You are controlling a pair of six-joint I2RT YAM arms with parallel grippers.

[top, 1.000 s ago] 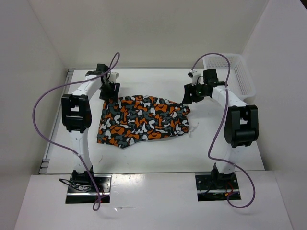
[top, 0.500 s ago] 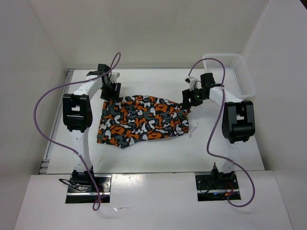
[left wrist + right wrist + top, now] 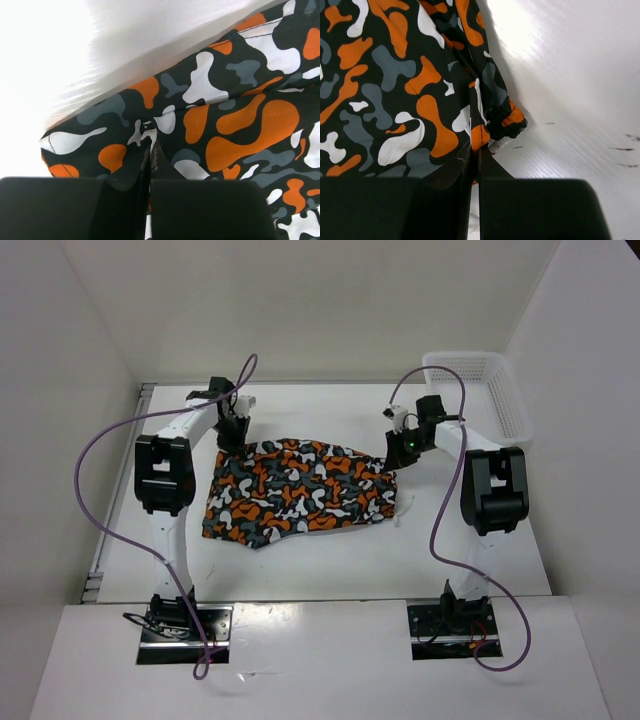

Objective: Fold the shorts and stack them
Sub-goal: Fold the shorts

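Observation:
The camouflage shorts (image 3: 300, 490) lie spread flat in the middle of the table, orange, black, grey and white. My left gripper (image 3: 233, 443) is down on their far left corner. In the left wrist view it (image 3: 150, 146) is shut, with a fold of the shorts (image 3: 240, 125) pinched at its tips. My right gripper (image 3: 393, 455) is down on the far right corner by the waistband. In the right wrist view it (image 3: 476, 146) is shut on the hem of the shorts (image 3: 395, 75), orange cloth showing between the jaws.
A white mesh basket (image 3: 500, 390) stands at the back right corner, just behind the right arm. White walls close in the table (image 3: 470, 550) on the left, back and right. Purple cables loop out from both arms.
Both grippers were open above the far corners of the shorts; they have come down and shut on the fabric. The right arm has moved down to the cloth.

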